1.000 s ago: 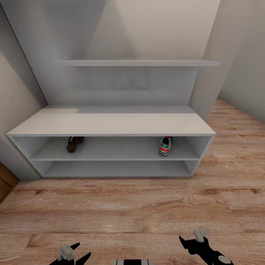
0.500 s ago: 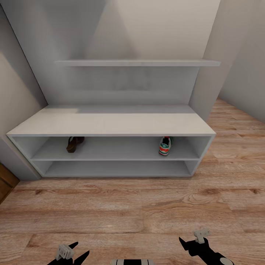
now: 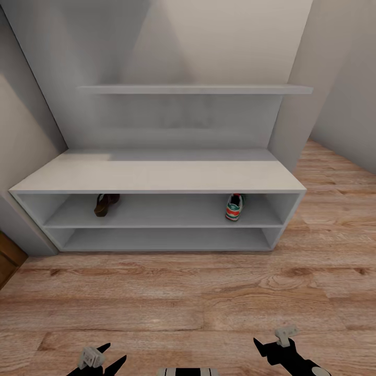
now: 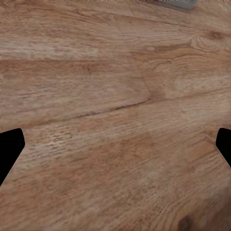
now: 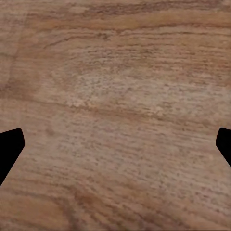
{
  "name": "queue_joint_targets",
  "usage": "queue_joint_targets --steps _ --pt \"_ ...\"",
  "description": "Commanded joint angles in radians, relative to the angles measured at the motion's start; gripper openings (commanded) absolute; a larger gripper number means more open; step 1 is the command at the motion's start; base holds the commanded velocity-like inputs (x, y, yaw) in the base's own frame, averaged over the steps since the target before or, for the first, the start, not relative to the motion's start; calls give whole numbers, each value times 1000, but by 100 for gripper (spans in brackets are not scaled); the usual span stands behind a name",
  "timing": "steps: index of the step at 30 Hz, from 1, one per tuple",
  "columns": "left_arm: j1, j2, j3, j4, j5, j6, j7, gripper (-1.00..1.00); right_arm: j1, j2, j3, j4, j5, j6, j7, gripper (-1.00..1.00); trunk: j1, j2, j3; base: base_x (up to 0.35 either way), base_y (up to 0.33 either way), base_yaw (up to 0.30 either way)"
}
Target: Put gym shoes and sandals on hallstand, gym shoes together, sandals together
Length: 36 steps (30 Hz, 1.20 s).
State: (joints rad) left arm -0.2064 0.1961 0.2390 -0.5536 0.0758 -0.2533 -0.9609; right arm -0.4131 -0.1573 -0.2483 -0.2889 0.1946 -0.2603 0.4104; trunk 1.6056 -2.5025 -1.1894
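Wood-plank floor (image 3: 209,297) runs up to a pale grey shoe rack (image 3: 156,175) against the far wall, with a wall shelf (image 3: 196,89) above it. On the rack's upper open shelf, a brown sandal (image 3: 106,203) lies at the left end and a white sneaker (image 3: 235,207) with green stripes at the right end, well apart. Nearest the viewer, the left gripper (image 3: 107,360) and right gripper (image 3: 271,347) hang over bare floor, both spread wide and holding nothing.

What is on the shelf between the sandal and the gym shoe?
Nothing: in the head view the shelf between the sandal and the gym shoe is bare.
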Motion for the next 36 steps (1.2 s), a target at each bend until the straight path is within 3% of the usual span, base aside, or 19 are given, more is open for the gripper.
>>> queue_joint_targets --steps 1,12,36 --pt "-1 0 4 1 1 -4 -4 100 -1 0 -9 2 10 -4 5 100 0 0 -1 0 0 -6" --pt "-1 -2 17 1 0 -4 -4 100 -1 -1 -9 23 9 -5 4 100 0 0 2 0 0 -150" --pt "-1 -8 19 9 -3 -5 -2 100 -1 -2 -11 34 9 -5 2 100 0 0 4 0 0 -265"
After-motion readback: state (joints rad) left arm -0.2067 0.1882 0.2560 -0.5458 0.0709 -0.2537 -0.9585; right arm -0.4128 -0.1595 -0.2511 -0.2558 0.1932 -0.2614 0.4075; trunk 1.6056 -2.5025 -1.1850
